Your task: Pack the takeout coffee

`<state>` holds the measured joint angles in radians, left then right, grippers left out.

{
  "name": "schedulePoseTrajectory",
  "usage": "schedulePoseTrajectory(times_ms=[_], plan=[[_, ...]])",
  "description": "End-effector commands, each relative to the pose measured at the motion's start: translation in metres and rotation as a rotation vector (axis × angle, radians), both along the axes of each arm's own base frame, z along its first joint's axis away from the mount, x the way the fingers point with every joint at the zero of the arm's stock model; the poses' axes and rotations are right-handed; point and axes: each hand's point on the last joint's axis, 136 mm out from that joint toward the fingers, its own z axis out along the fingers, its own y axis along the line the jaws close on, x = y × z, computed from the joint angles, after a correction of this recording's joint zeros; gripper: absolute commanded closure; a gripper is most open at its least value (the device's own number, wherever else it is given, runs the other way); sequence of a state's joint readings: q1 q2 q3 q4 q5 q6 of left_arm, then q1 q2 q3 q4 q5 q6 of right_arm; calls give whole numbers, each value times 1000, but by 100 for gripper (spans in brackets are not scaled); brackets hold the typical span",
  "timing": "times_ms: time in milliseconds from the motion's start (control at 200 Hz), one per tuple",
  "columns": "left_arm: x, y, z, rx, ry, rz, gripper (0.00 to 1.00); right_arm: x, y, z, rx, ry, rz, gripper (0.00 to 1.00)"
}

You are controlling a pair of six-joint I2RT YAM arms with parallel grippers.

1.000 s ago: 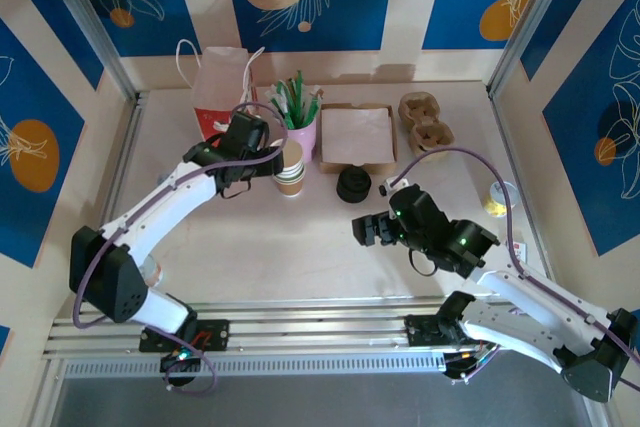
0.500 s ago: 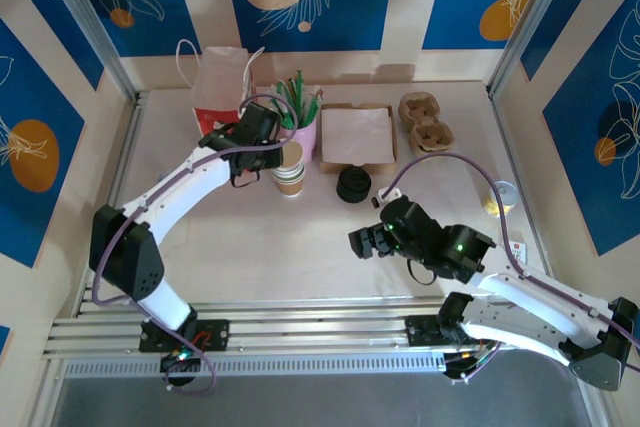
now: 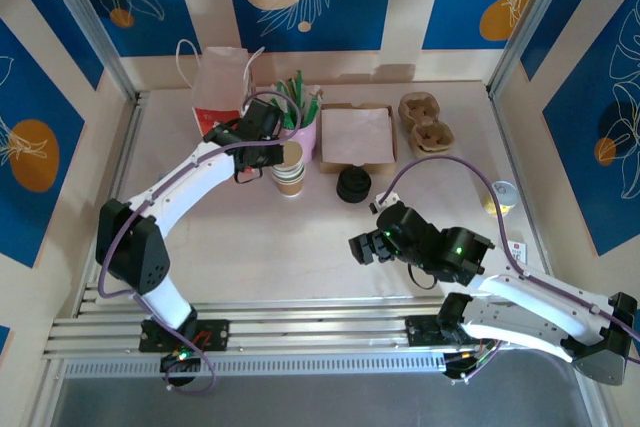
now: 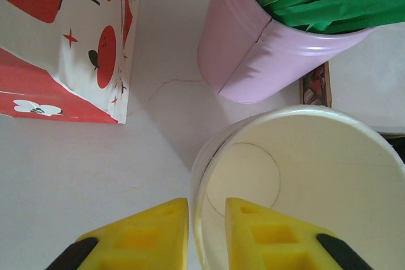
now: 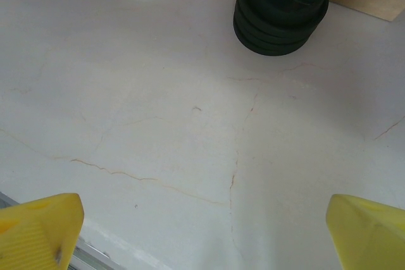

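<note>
Spanning the top view: pale bench (image 3: 250, 237), hairline cracks visible in the wrist views.

Left arm extended to the back left. Left gripper (image 4: 205, 210) set narrow, with one yellow finger (image 4: 158, 232) outside the cup wall and the other inside, straddling the rim. Cannot tell whether the pads actually press the wall.

Right arm lower, over bare bench. Right gripper (image 5: 202, 219) spread wide, nothing between its fingers.

Red-and-white paper bag (image 3: 220, 82) upright at the back left, near the wall.

Open cardboard box (image 3: 357, 137) of napkins at back centre.

Pulp cup carrier (image 3: 427, 122) to the right of the box.

Pink holder (image 4: 266, 49) of green stirrers between bag and box.

Stack of paper cups upright and empty, no lid, just in front of the pink holder.

Stack of black lids (image 5: 281, 7) just in front of the box, right of the cups, well ahead of the right gripper.
</note>
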<state>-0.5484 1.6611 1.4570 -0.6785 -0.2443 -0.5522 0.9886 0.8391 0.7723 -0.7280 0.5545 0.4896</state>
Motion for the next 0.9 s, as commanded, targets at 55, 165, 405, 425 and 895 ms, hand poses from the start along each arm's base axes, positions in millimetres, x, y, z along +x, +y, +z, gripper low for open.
schedulePoseTrajectory(times_ms=[55,165,405,425,895], plan=[[-1,-4,-2,15,19,-2,80,1,0,16,29,-27,-15,1],[0,-4,-3,17,24,-4,81,1,0,16,27,-28,-14,1],[1,-5,-1,16,28,-2,92,-1,1,15,26,-22,-7,2],[1,-6,-1,16,28,-2,93,-1,1,15,27,-23,-8,2],[-1,-1,8,8,26,30,100,-2,10,8,10,-20,25,2]])
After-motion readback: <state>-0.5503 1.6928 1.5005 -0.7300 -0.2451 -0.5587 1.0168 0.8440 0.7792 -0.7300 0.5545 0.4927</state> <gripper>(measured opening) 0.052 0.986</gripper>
